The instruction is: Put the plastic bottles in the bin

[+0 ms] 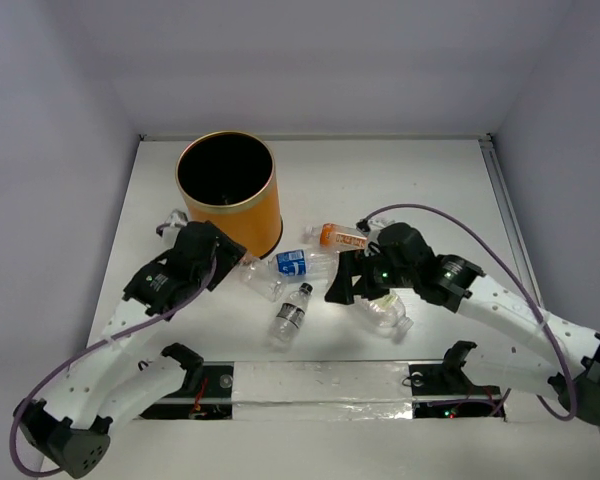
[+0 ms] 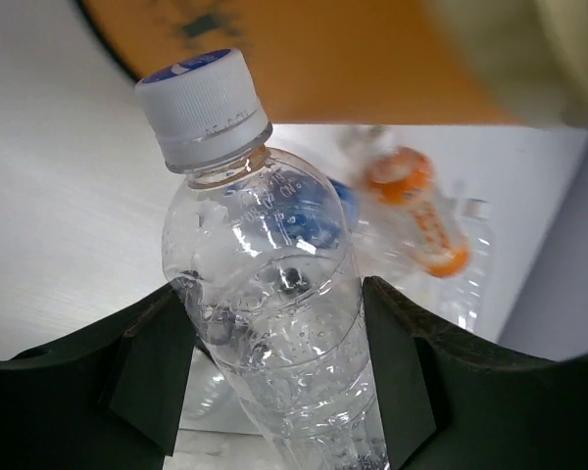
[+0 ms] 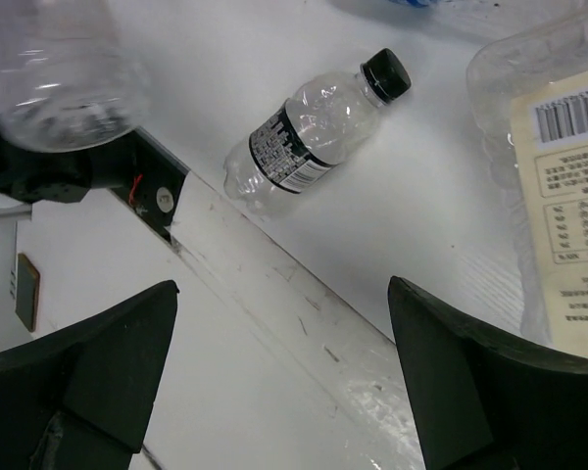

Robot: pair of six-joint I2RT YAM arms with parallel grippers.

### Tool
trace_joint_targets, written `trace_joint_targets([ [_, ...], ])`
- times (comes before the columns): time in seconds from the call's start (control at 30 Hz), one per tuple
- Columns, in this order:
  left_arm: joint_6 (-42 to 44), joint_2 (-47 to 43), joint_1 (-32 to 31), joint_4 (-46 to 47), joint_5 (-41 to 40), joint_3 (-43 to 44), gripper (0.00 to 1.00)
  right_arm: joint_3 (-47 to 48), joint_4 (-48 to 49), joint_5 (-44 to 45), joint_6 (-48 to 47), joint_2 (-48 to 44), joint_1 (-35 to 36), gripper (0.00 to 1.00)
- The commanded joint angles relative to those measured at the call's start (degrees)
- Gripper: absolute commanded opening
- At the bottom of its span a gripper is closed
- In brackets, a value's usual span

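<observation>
The orange bin (image 1: pixel 228 190) with its black inside stands at the back left; its wall shows in the left wrist view (image 2: pixel 372 69). My left gripper (image 1: pixel 236 262) is shut on a clear unlabelled bottle (image 2: pixel 274 313) with a white cap, just in front of the bin. My right gripper (image 1: pixel 344 286) is open and empty (image 3: pixel 284 372) above the table. An orange-label bottle (image 1: pixel 342 236), a blue-label bottle (image 1: pixel 298 263), a dark-label black-cap bottle (image 1: pixel 292 312) and a cream-label bottle (image 1: pixel 385 310) lie on the table between the arms.
A small part of my left wrist shows left of the bin. A shiny strip (image 1: pixel 320 385) runs along the table's near edge. White walls enclose the back and sides. The dark-label bottle (image 3: pixel 314 137) and cream-label bottle (image 3: pixel 559 196) lie beyond my right fingers.
</observation>
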Motion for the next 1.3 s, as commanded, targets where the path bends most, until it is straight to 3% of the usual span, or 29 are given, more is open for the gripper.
trace_joint_targets([
  [0.0, 6.1, -0.8, -3.6, -2.4, -2.1, 9.1, 0.44, 4.1, 4.4, 6.6, 4.6, 4.3, 3.2, 0.93],
  [0.27, 16.8, 8.7, -9.2, -1.7, -12.9, 39.3, 0.47, 3.7, 11.2, 10.9, 11.9, 12.6, 7.6, 0.94],
  [0.3, 21.4, 12.3, -9.2, -1.9, -16.1, 45.6, 0.47, 3.9, 12.5, 11.5, 12.5, 13.6, 8.2, 0.94],
  [0.43, 35.1, 20.0, -9.2, 0.2, -26.7, 58.0, 0.51, 2.8, 16.1, 14.0, 14.7, 18.1, 9.9, 0.99],
  [0.57, 47.1, 27.4, -5.8, 6.0, -32.5, 65.2, 0.54, 2.1, 19.5, 16.1, 17.5, 21.9, 9.9, 1.0],
  [0.67, 51.1, 29.7, -1.2, 10.2, -33.4, 63.8, 0.54, 3.3, 21.0, 16.0, 19.4, 24.0, 9.9, 1.0],
  [0.83, 49.6, 27.2, 8.6, 17.9, -27.1, 52.3, 0.54, 6.4, 18.1, 21.3, 20.4, 29.3, 11.8, 1.0],
  [1.1, 53.7, 26.8, 8.6, 26.0, -28.3, 43.7, 0.54, 8.8, 16.5, 24.2, 21.8, 34.5, 14.1, 1.0],
  [1.27, 54.8, 25.4, 8.6, 31.8, -26.8, 35.3, 0.61, 9.7, 16.7, 23.8, 21.8, 37.2, 14.6, 1.0],
])
